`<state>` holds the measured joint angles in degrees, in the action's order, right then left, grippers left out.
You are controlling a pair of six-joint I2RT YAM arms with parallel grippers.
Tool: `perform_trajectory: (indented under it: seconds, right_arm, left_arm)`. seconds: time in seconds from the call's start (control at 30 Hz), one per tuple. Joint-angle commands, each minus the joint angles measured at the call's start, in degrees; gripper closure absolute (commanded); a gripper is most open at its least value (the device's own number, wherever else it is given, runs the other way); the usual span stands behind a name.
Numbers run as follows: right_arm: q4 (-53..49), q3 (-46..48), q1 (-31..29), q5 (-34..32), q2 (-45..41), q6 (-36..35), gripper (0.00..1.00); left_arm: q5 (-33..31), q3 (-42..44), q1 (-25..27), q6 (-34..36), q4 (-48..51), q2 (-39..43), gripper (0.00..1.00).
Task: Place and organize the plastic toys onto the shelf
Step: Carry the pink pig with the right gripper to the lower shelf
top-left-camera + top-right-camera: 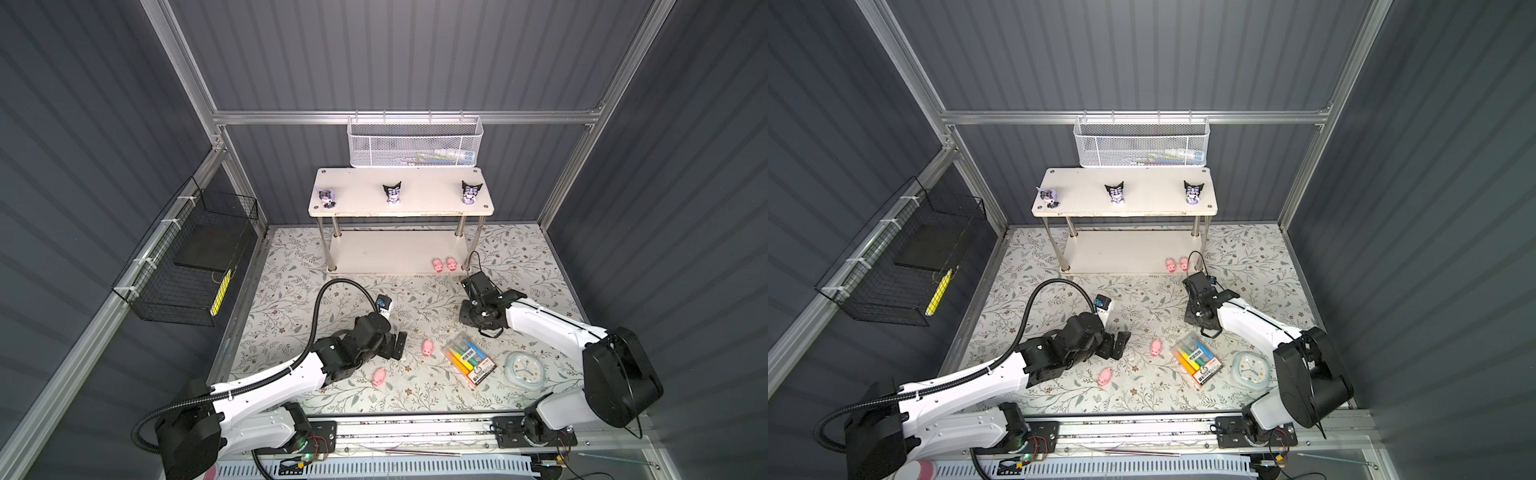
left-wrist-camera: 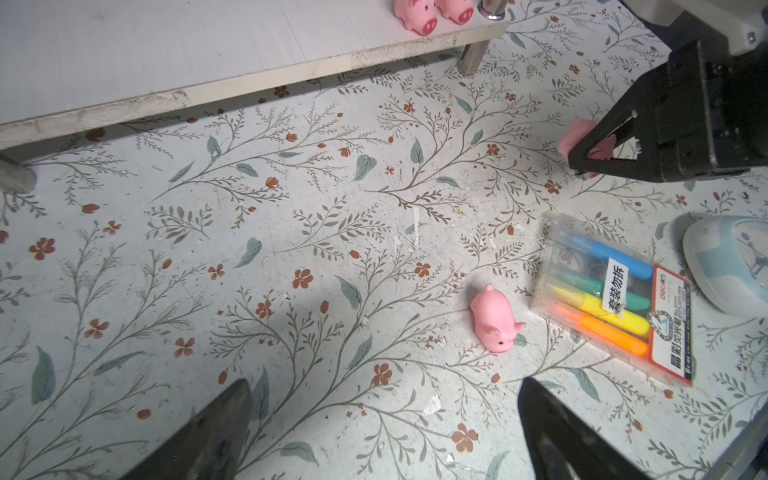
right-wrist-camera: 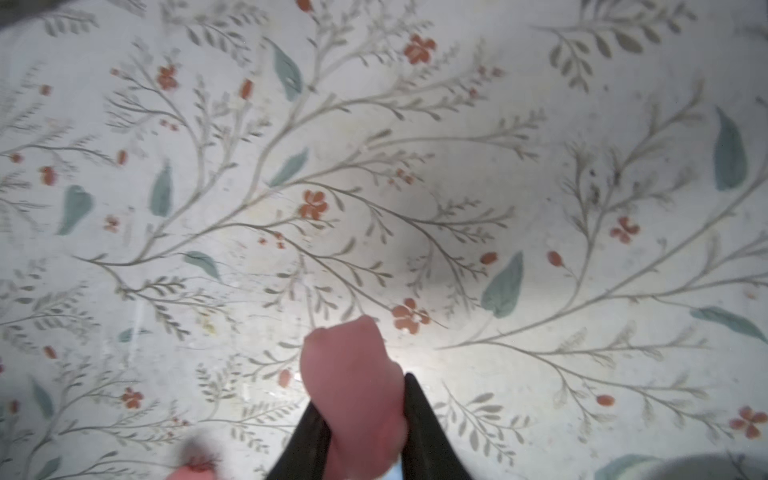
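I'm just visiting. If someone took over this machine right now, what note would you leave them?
Right gripper shut on held pig, close to the shelf.
Left gripper open, empty, over the table.
Done: three figurines on top board, two shelved pigs on lower board.
Left: shelve held pig, then two loose pigs in view on the table.

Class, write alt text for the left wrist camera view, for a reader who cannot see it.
The right gripper is shut on a pink pig near the floral table. Another pig lies beside a marker pack, and two more pigs stand on the shelf's lower board.
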<state>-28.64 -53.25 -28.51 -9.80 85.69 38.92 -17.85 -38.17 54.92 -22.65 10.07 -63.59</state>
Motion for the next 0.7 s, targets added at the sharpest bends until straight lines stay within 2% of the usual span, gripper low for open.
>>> perform_trajectory:
  seconds: [0.0,0.33,0.67]
  right_arm:
    - [-1.92,-5.63,-1.61,-0.68,3.91,-1.32,0.74]
    - [-3.82,-25.52,-2.5,1.99,18.06,-5.0,0.74]
    - [-7.52,-42.48,-2.55,3.96,30.24,-9.06,0.74]
  left_arm:
    - [-0.59,0.64,-2.04,0.58,3.28,2.93,0.0]
    - [-3.86,-0.84,-4.89,2.48,8.28,6.64,0.0]
    - [-2.14,-2.96,-8.24,3.65,9.23,4.93,0.0]
